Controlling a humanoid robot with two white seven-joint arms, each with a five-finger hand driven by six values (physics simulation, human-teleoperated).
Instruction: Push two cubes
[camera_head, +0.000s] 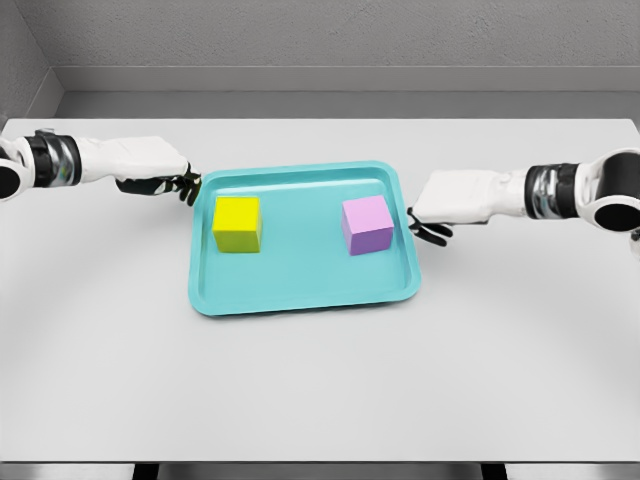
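On the surface (320, 390) ahead of me lies a teal tray (300, 290), shallow, with rounded corners and a raised rim, turned slightly so its left edge sits a little lower than its right. Two cubes stand inside it, well apart, each flat on the tray floor. To the left is the yellow cube (237, 223), near the tray's left wall and toward the far edge. To the right is the purple cube (367, 224), near the right wall, at about the same depth. Neither cube touches the rim or the other cube.

My left hand (150, 168) comes in from the left edge and sits just outside the tray's far left corner. Its dark fingers (183, 186) are curled downward and bunched, holding nothing; their tips are at the rim there, though I cannot tell whether they touch it. The yellow cube is just beyond them, inside the wall, not in contact.

My right hand (462, 198) comes in from the right edge and rests just outside the tray's right wall, level with the purple cube. Its fingers (428, 232) are likewise curled under the white palm, together and empty, close against the rim. The purple cube is near them, with the tray wall between.

Behind the surface a grey wall (320, 40) rises.
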